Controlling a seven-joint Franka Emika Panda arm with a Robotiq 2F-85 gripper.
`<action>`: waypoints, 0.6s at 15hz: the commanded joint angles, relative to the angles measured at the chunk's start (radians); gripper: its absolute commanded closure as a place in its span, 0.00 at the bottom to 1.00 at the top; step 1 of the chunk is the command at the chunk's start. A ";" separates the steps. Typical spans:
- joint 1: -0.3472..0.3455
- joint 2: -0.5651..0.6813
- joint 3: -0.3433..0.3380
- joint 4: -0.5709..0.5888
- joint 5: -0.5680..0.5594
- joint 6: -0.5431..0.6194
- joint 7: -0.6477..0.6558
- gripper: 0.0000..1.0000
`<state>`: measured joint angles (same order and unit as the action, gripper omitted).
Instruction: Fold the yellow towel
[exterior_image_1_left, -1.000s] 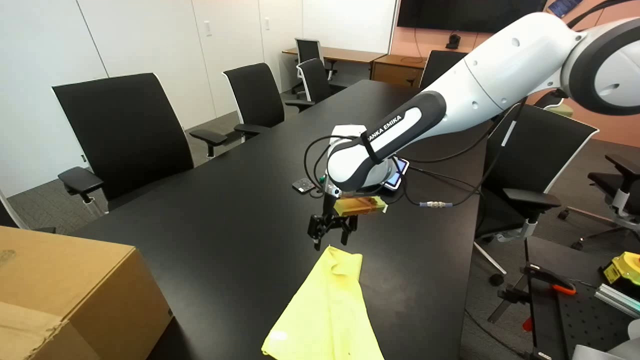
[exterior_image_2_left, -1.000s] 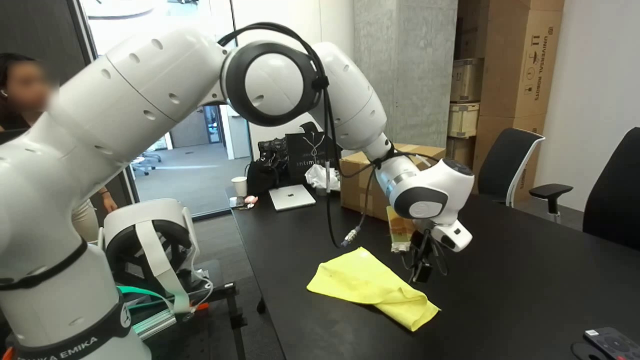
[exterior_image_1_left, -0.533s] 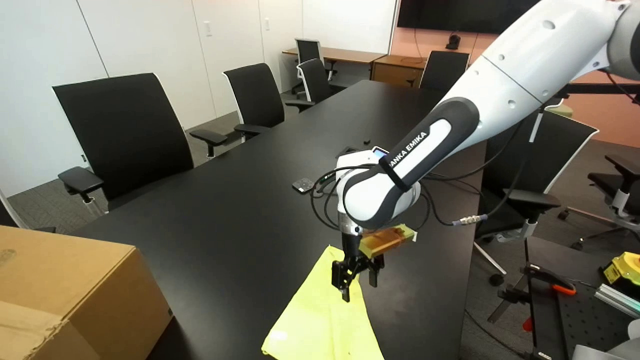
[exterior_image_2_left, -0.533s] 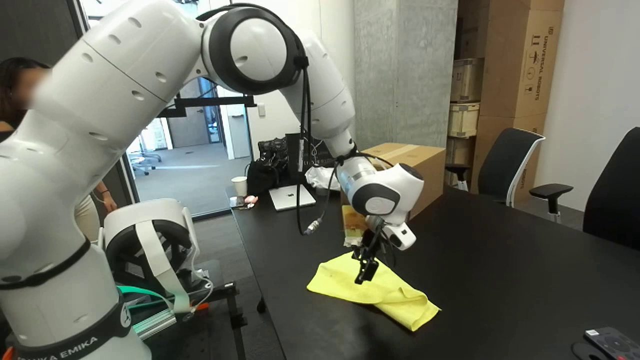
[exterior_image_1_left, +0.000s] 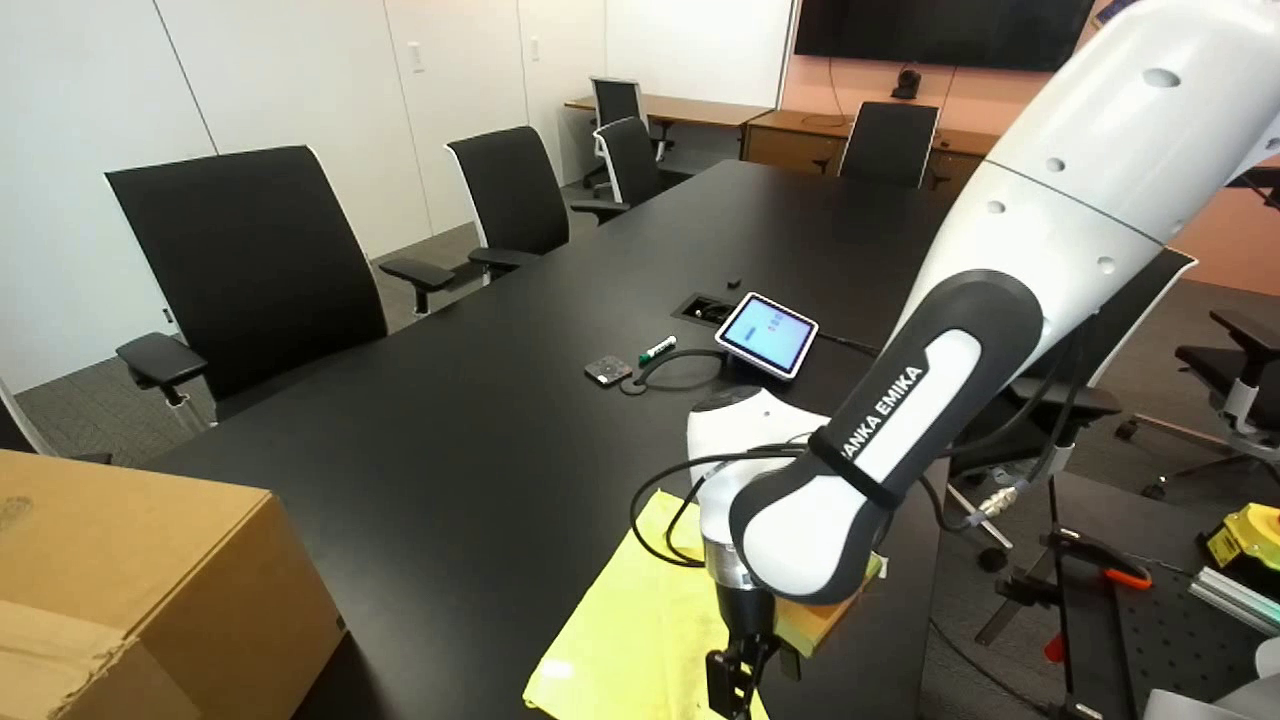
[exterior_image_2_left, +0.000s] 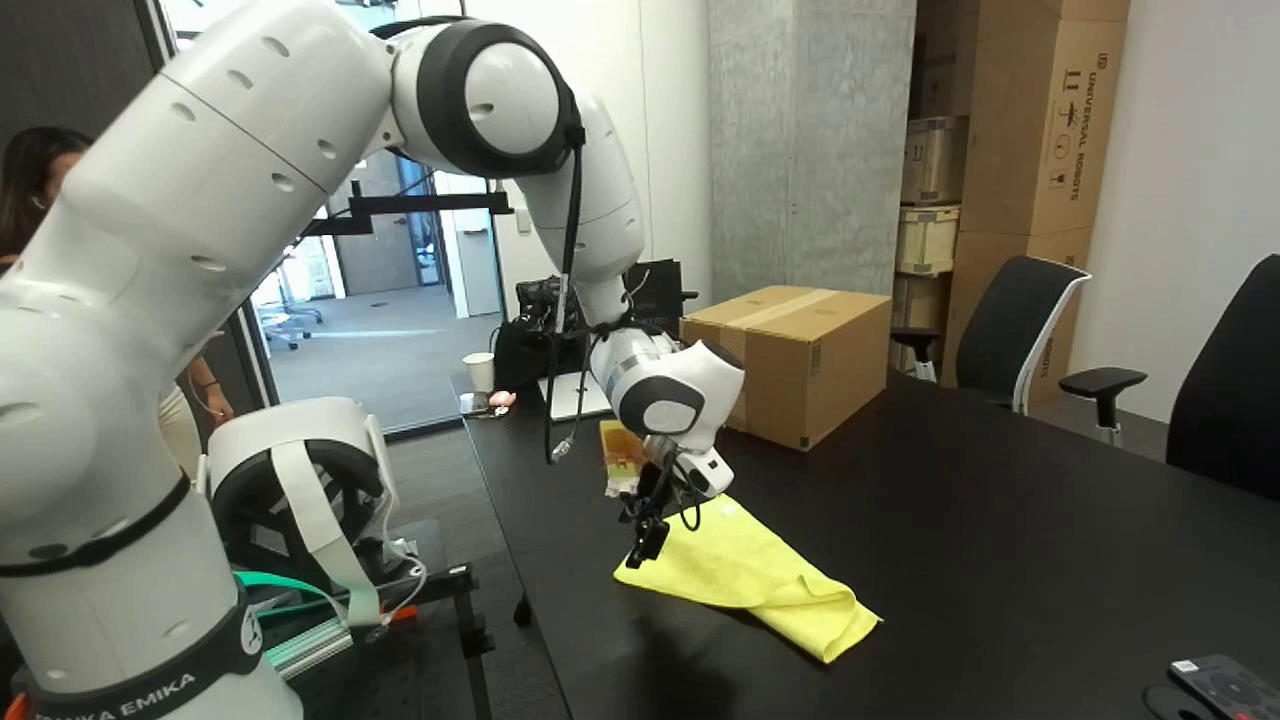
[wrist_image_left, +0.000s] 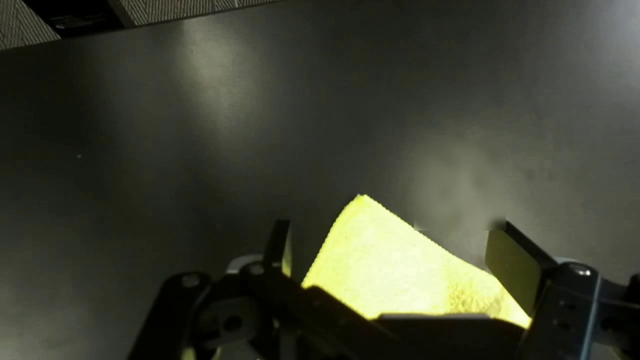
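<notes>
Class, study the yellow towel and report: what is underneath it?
The yellow towel rests on the black table, whose surface shows along the towel's edges. Whatever lies directly beneath is covered by the cloth, so it cannot be seen.

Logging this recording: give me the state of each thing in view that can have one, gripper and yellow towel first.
Black two-finger gripper: open, holding nothing.
Pale yellow cloth towel: ungripped, rumpled at one end.
White-framed rectangular tablet: screen lit.
Tan cardboard box: closed, tape across its top.
Flat silver laptop: shut.
Large black wall screen: dark.
White round cup: upright, contents hidden.
</notes>
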<state>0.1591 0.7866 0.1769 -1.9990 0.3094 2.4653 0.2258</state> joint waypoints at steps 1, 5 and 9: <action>0.010 -0.007 0.018 -0.060 0.007 0.126 -0.039 0.00; 0.017 0.024 0.010 -0.070 -0.014 0.232 -0.052 0.00; 0.032 0.063 -0.003 -0.060 -0.045 0.287 -0.051 0.00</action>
<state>0.1737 0.8298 0.1860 -2.0553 0.2923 2.6942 0.1813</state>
